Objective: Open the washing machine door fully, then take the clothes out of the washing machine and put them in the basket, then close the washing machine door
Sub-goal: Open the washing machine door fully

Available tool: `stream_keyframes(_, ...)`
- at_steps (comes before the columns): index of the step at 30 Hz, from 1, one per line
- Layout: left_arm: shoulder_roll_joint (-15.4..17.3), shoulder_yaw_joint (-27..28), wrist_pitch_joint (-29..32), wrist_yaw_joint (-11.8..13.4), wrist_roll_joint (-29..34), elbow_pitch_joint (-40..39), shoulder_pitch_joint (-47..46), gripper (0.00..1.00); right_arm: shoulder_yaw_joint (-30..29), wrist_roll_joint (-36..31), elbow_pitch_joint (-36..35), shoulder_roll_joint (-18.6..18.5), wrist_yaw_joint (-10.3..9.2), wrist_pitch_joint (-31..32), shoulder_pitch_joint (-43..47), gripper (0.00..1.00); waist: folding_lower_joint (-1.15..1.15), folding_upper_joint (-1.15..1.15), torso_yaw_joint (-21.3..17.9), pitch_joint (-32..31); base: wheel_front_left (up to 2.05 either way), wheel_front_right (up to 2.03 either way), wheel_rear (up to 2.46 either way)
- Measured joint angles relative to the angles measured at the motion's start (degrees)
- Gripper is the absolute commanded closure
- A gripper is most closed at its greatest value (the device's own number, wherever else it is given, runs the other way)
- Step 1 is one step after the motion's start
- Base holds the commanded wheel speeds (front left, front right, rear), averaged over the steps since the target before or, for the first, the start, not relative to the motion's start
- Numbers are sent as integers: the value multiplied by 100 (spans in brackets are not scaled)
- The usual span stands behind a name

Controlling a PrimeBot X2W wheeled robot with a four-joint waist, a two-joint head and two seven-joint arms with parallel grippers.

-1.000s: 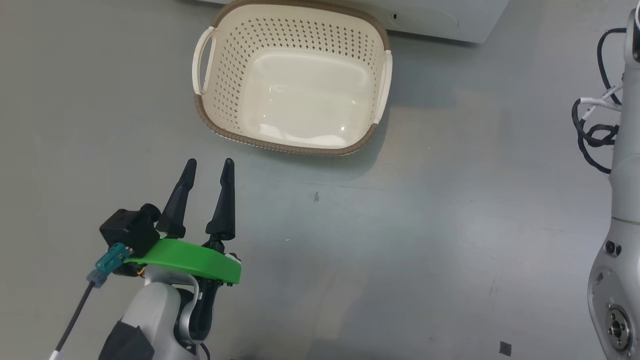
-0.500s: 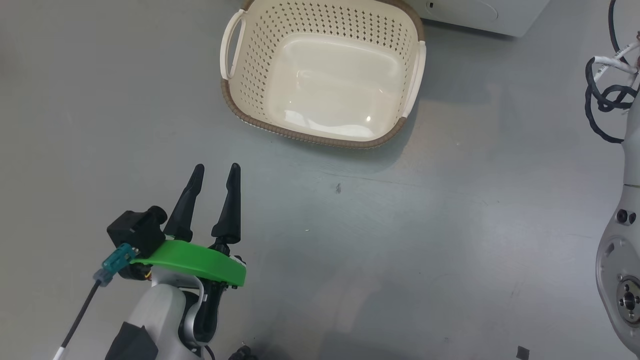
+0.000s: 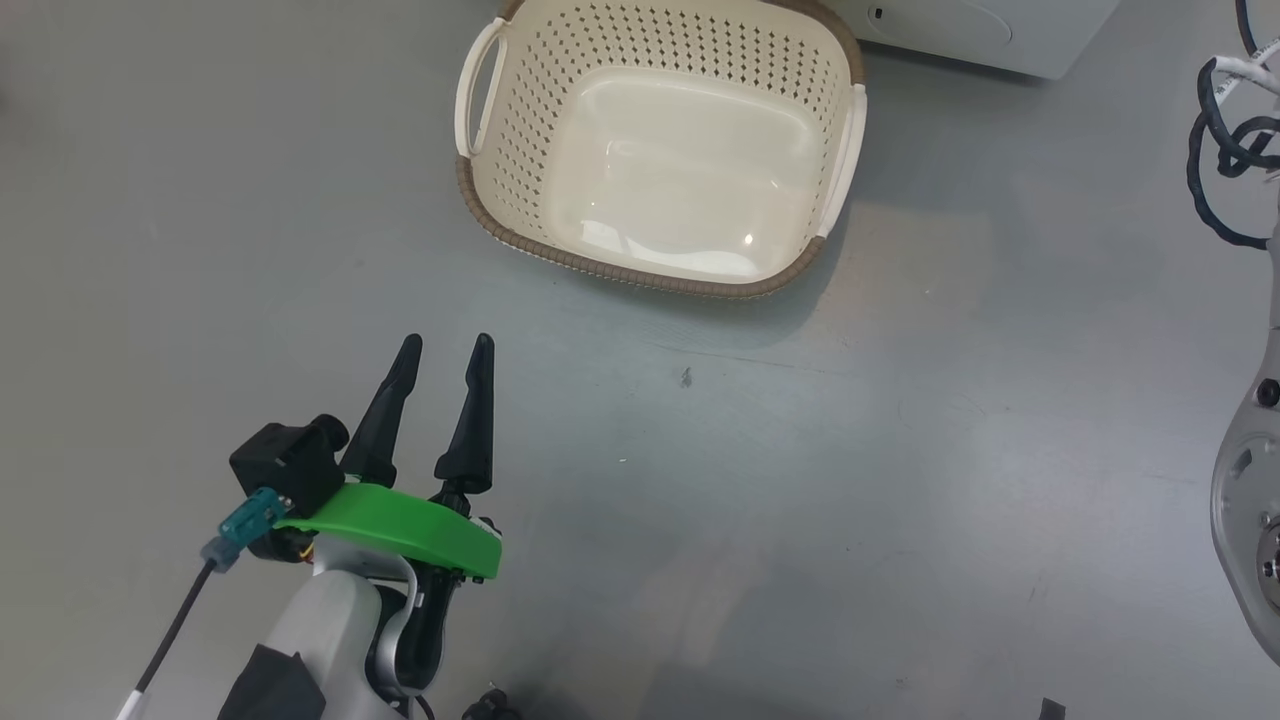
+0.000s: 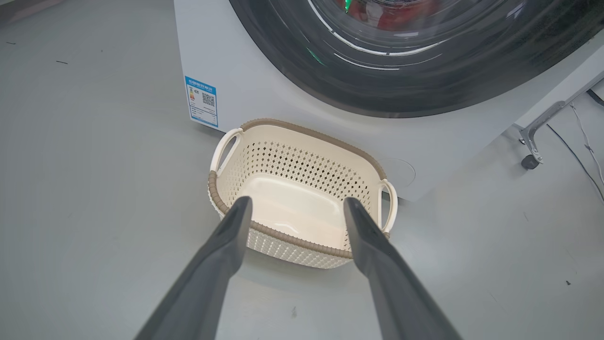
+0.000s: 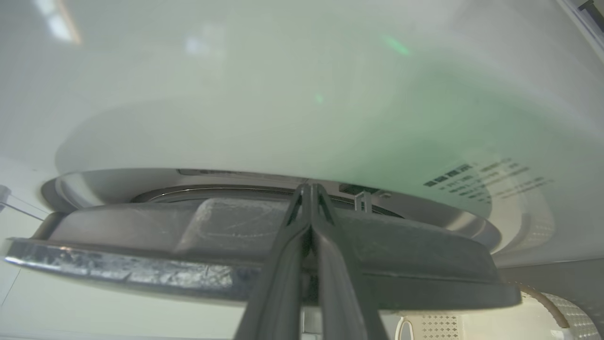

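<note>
The left gripper [image 3: 447,342] sits low in the frame, its two dark fingers parted with floor visible between them, nothing held. Behind the jaws are a green bracket [image 3: 400,525] and a black camera block [image 3: 290,465]. Ahead of the fingertips and slightly to their right, well apart, the basket [image 3: 520,120] stands upright on the grey floor [image 3: 900,450], its glossy bottom exposed. Beyond the basket's far right corner is a white edge of the washing machine [image 3: 960,30]. Far right of the jaws, a pale arm segment [image 3: 1245,500] carries looped black cables [image 3: 1215,150]. A dark speck [image 3: 686,377] marks the floor between jaws and basket.
</note>
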Motion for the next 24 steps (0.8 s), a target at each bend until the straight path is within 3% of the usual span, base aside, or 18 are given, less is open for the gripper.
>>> stream_keyframes(12,-1,-20,0,-40,-46,25,-5,0,-183,491,378,-55,-8,470,-209,100,0,0,35,-15,0,0,0)
stream_keyframes(24,-2,-24,0,-40,-51,46,-7,0,-411,1007,715,-107,-162,976,-353,100,0,0,66,-54,0,0,0)
